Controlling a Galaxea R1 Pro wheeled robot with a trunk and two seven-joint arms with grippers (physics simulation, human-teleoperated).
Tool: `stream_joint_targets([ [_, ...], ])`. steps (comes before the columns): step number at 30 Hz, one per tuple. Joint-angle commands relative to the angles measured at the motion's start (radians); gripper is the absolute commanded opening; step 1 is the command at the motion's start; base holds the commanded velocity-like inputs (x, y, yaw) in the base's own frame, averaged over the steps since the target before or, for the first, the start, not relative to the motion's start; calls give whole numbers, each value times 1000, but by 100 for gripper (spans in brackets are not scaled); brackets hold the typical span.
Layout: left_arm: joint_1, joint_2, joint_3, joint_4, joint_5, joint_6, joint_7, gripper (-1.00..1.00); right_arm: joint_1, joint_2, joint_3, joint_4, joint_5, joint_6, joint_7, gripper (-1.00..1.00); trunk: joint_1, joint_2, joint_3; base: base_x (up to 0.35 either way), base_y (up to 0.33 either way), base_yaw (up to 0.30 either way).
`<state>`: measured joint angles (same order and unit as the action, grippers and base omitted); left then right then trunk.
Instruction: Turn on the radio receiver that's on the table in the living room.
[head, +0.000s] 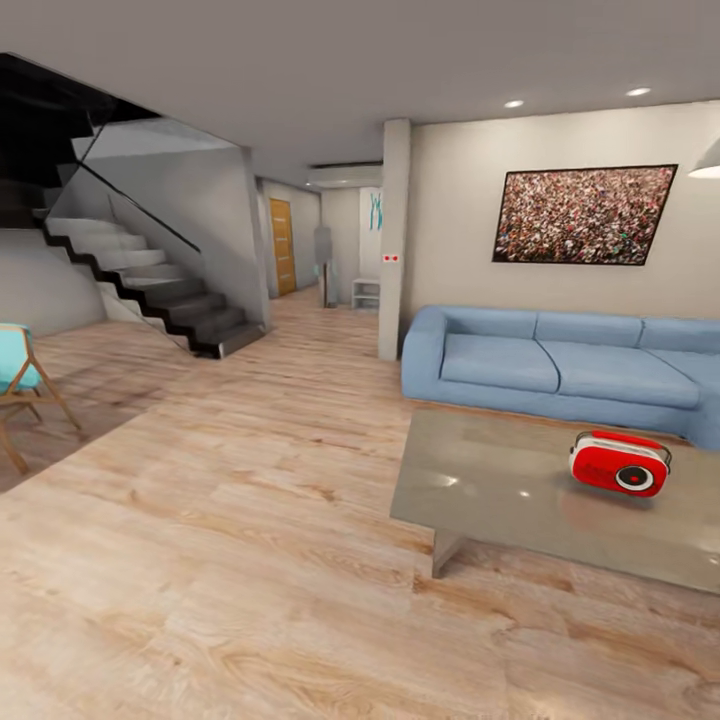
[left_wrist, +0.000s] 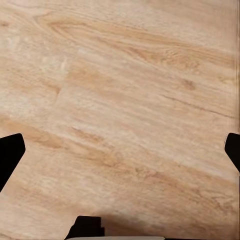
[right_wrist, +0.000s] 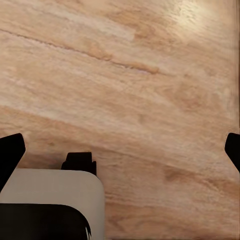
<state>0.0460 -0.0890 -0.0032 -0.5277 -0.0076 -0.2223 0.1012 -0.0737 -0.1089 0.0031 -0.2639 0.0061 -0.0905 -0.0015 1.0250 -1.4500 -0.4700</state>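
Observation:
A small red radio receiver with a white rim, a red top handle and a round dial stands upright on the right part of the low glossy grey table, to my right in the head view. In the left wrist view my left gripper is open, its dark fingertips far apart over bare wood floor. My right gripper is open too, with fingertips spread above the plank floor. Both are far from the radio.
A long light-blue sofa stands behind the table under a framed crowd picture. A pillar rises at the sofa's left end. A dark staircase is at the left, with a wooden chair with a turquoise seat. Wood floor stretches ahead.

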Motion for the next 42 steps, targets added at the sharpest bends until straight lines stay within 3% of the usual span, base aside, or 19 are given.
stream_joint_targets([
  [1,0,0,0,0,-1,0,0,100,0,0,0,0,0,0,0,100,0,0,0,0,0,-277],
  [18,0,2,2,0,-3,0,7,100,0,0,0,0,0,0,0,100,0,0,0,107,-208,-257],
  [42,0,2,3,0,-3,0,17,100,0,0,0,0,0,0,0,100,0,0,0,204,-280,-7],
])
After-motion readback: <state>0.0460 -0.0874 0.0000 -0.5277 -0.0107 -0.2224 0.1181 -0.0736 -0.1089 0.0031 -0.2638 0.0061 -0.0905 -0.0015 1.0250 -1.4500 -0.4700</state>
